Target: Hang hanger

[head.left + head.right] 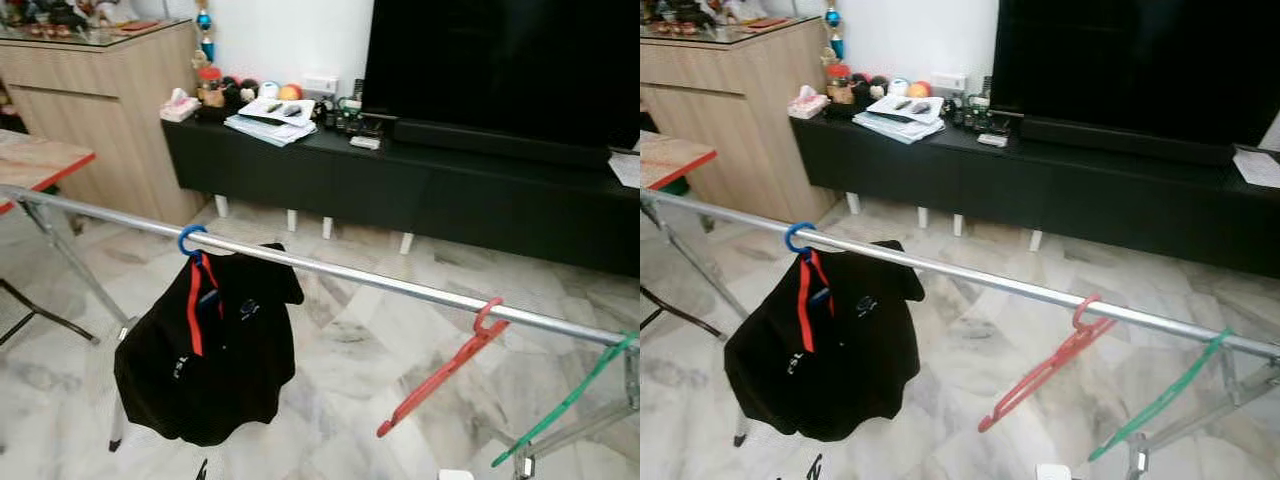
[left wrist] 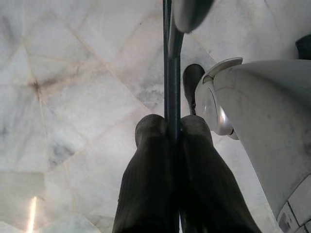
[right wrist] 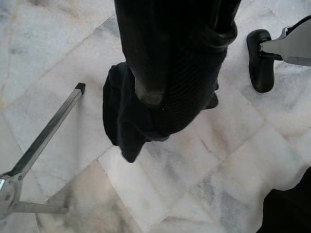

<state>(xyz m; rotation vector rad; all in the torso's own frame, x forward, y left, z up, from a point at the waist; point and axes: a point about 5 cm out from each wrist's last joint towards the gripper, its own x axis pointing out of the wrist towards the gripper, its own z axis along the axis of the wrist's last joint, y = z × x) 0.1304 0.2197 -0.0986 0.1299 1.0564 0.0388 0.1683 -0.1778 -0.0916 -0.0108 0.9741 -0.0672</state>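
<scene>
Left gripper [image 2: 173, 131] sits closest to the lens: fingers clenched tight on a thin dark strip [image 2: 167, 58] that runs straight out past the tips. It's seen edge-on over the marble floor [image 2: 73, 97], so can't confirm what it is; prob. the hanger to be hung. Right gripper [image 3: 170, 102] is low too, fingers closed w/ a bunch of black cloth [image 3: 121, 131] pinched in them, as far as the wrist view shows. One rack leg [image 3: 48, 126] lies just beside it.

Landmark = the silver rail [image 1: 400, 285]:
- blue hanger [image 1: 190, 238] hooked over the rail, left part, carrying a black shirt [image 1: 215, 350] that droops below the rail
- red hanger [image 1: 450, 370] hooked further right on the rail, empty, tilted
- green hanger [image 1: 565, 405] at the rail's far right end, empty, also tilted

Progress, my read: three hangers are on the rail already. The strip in the left gripper is well below the rail, not yet lifted, so that hang isn't done. Left to do: raise it and hook it over the rail, likely in the bare stretch btw. blue and red.
</scene>
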